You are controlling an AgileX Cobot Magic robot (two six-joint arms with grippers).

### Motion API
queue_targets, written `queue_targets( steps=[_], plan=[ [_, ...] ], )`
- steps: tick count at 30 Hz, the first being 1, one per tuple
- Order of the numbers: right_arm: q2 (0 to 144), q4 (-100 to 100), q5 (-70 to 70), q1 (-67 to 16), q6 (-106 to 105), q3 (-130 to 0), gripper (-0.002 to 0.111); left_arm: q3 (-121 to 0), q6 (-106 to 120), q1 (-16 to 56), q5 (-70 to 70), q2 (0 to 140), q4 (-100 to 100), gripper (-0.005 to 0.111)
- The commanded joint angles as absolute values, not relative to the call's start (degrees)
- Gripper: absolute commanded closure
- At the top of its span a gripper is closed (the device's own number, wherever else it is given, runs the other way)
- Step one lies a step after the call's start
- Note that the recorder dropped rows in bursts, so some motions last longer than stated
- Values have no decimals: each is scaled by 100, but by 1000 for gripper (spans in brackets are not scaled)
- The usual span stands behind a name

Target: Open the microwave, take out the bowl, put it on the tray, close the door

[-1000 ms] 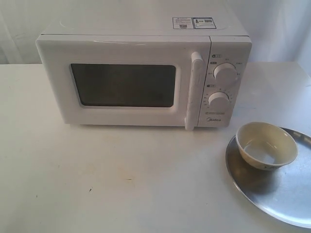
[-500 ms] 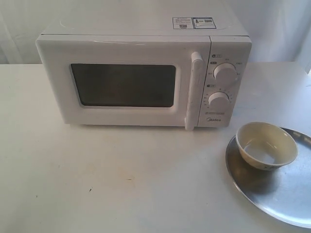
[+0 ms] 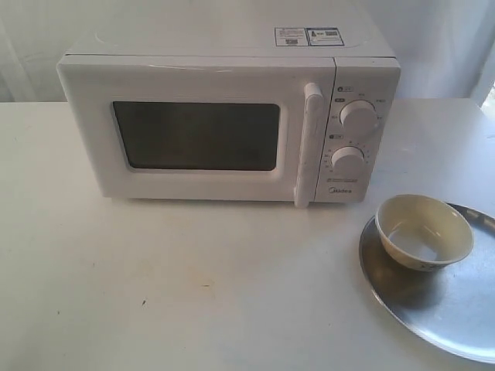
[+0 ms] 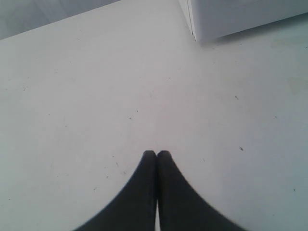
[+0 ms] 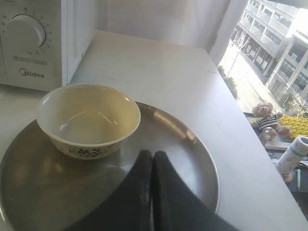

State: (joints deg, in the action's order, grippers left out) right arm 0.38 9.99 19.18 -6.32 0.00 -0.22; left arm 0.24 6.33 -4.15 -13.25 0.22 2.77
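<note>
The white microwave point(image 3: 224, 124) stands at the back of the table with its door point(image 3: 193, 135) shut and its bar handle point(image 3: 308, 143) upright. To its right the cream bowl point(image 3: 424, 230) sits upright on the silver tray point(image 3: 456, 309). The right wrist view shows the bowl point(image 5: 89, 119) on the tray point(image 5: 187, 144), with my right gripper point(image 5: 152, 155) shut and empty well above the tray beside it. My left gripper point(image 4: 157, 154) is shut and empty above bare table, a corner of the microwave point(image 4: 240, 17) ahead of it. Neither gripper appears in the exterior view.
The table edge runs past the tray in the right wrist view. Beyond it sit a teddy bear point(image 5: 267, 122) and a white bottle point(image 5: 293, 156) on a window ledge. The microwave's knobs point(image 3: 357, 116) face the front.
</note>
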Motion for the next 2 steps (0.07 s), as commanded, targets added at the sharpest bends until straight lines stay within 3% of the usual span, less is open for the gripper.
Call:
queue_targets(
  steps=[1, 2],
  plan=[
    [0, 1026, 1926, -602, 0, 0, 108, 0, 623, -394, -1334, 0, 255, 107],
    [0, 1026, 1926, -602, 0, 0, 108, 0, 623, -394, -1334, 0, 255, 107]
  ],
)
